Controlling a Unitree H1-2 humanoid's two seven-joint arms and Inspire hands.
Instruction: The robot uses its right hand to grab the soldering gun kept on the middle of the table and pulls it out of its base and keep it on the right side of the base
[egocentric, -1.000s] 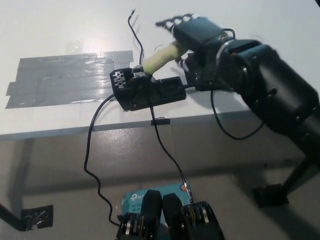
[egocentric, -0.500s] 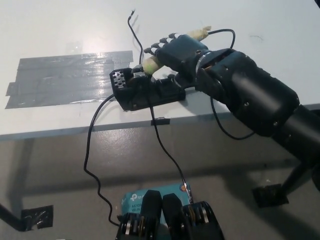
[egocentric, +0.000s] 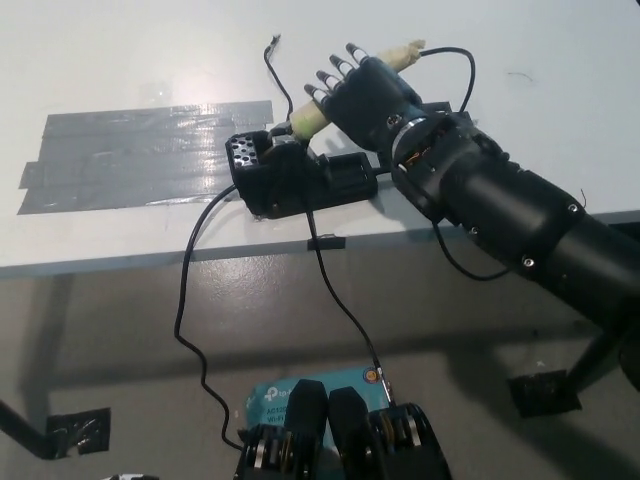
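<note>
Your black right hand (egocentric: 365, 95) now lies across the cream handle of the soldering gun (egocentric: 310, 117), where a second ago it hung off to the right of the tool with its fingertips pointing away. Half a second ago it was already swinging in over the handle; now its fingers (egocentric: 333, 77) are draped over the top, spread a little, with the handle's far end poking out beyond the hand at the upper right. You cannot tell from this angle whether the fingers have actually closed around the handle or merely rest on it. The gun still sits nose-down in its black base (egocentric: 300, 180), near the table's (egocentric: 120, 60) front edge, just right of the grey tape patch (egocentric: 140, 160). Black cables (egocentric: 195, 300) trail from the base over the edge to the floor. By the look of it you are at the grasp itself: the pull-out and the placing to the base's right are not yet begun. Your white left hand is out of view.
</note>
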